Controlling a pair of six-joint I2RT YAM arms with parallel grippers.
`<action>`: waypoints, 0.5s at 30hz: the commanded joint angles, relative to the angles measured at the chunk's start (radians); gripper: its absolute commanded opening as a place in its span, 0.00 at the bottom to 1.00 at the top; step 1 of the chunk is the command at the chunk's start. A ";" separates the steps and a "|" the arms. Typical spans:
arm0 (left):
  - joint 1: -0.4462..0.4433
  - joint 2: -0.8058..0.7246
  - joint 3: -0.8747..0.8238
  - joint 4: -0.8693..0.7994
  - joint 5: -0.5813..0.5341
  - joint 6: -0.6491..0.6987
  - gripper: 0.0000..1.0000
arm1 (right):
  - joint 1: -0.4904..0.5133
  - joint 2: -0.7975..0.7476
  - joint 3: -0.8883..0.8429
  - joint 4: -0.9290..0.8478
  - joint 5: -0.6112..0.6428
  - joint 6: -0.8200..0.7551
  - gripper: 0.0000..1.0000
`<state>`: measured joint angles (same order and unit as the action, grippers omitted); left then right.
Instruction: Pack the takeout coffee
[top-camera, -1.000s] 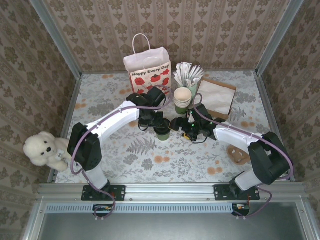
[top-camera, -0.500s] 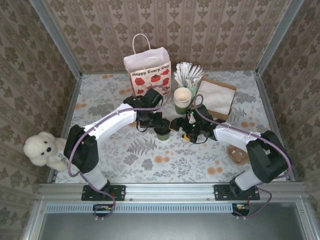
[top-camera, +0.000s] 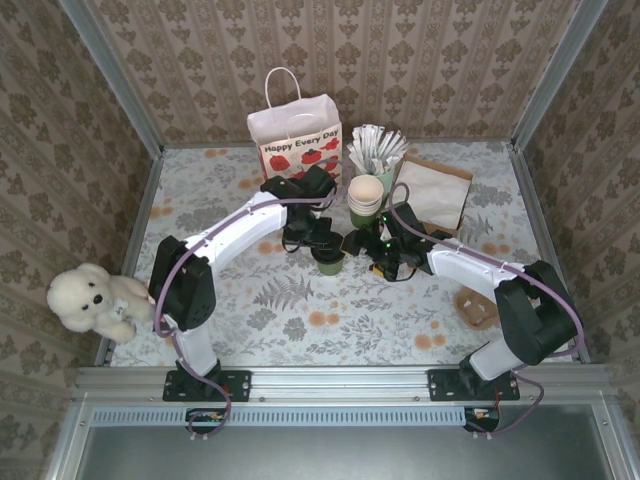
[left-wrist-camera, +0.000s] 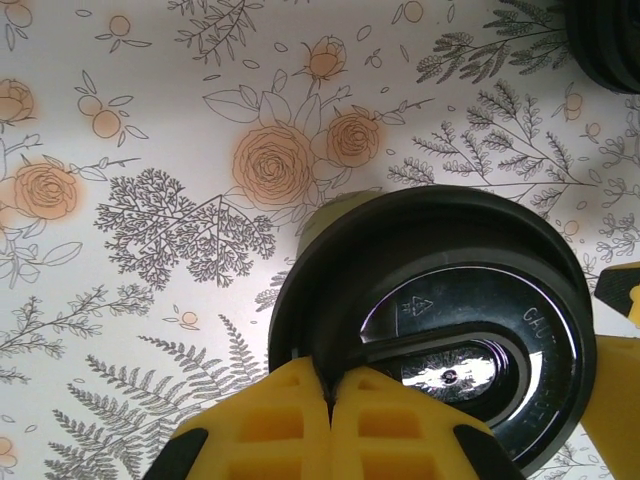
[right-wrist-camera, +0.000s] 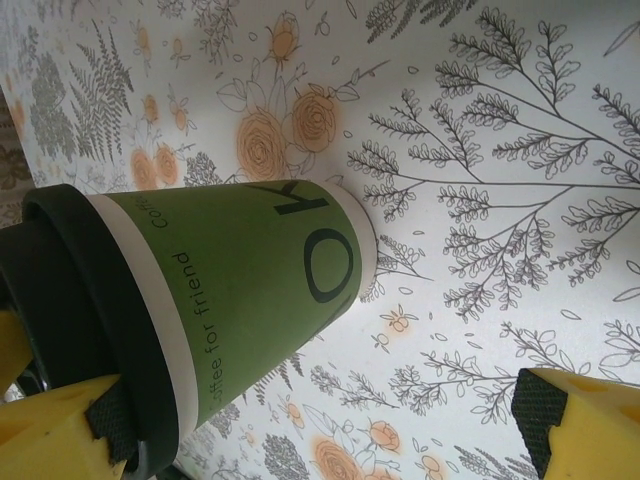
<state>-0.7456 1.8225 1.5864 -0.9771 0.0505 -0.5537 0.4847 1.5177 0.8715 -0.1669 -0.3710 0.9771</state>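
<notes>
Currently the coffee (right-wrist-camera: 250, 290) is standing upright mid-bench, lid on, with the bag (top-camera: 295, 140) standing behind it. The left tool (left-wrist-camera: 330, 385) is clenched on nothing, its tips sitting over the lid rim, apparently pressing it home. The right tool (right-wrist-camera: 320, 420) is spread wide beside the cup, probably bracing it against that push.

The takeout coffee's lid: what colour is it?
The lid is black; the left wrist view shows it best.
</notes>
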 joint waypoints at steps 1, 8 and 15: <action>-0.027 0.037 -0.010 -0.083 0.015 0.071 0.00 | -0.003 -0.031 0.026 0.123 0.068 0.056 0.99; -0.034 0.027 0.074 -0.175 -0.016 0.234 0.00 | -0.008 -0.120 -0.054 0.142 0.162 0.062 1.00; -0.053 0.038 0.092 -0.162 -0.011 0.297 0.00 | -0.017 -0.101 -0.055 0.126 0.067 0.040 1.00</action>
<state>-0.7918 1.8397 1.6512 -1.1042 0.0406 -0.3180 0.4728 1.4090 0.8257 -0.0505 -0.2684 1.0180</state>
